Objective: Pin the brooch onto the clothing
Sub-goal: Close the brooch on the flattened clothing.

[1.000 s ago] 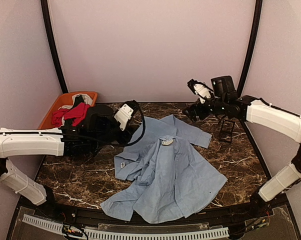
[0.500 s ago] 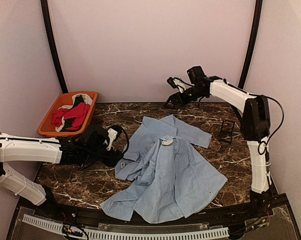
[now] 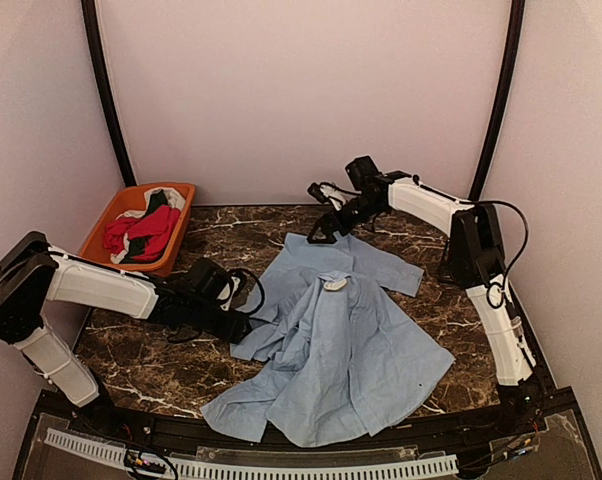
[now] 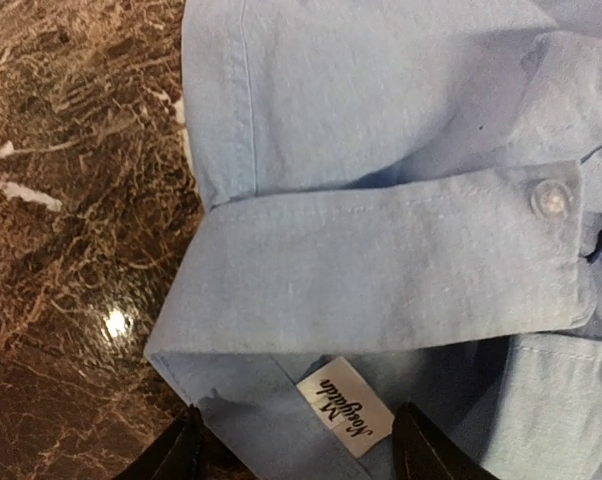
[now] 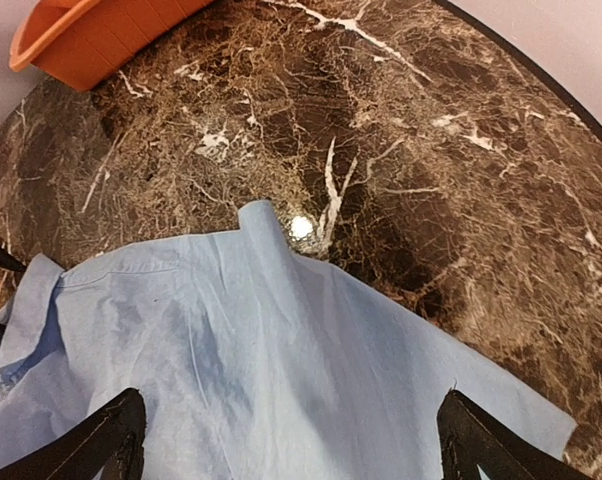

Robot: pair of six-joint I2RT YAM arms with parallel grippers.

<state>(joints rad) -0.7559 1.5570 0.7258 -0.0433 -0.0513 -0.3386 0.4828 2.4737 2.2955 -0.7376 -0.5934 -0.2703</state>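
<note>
The light blue shirt (image 3: 351, 350) lies spread and rumpled on the marble table. A small pale oval piece, the brooch (image 3: 334, 284), rests on it near the collar. My left gripper (image 3: 241, 322) is low at the shirt's left edge, open and empty. In the left wrist view, my left gripper (image 4: 296, 460) straddles a folded cuff (image 4: 381, 260) and a white label (image 4: 344, 405). My right gripper (image 3: 315, 234) is open and empty over the shirt's far edge. In the right wrist view, my right gripper (image 5: 291, 450) hangs above the blue cloth (image 5: 281, 370).
An orange basket (image 3: 104, 226) with red, black and white garments stands at the back left; its corner shows in the right wrist view (image 5: 91, 40). A small black wire stand (image 3: 453, 262) stands right of the shirt. Dark curved rails frame the table.
My left gripper has lowered and moved toward the front, to the shirt's left edge. My right arm has swung left, from the back right to the shirt's far edge.
</note>
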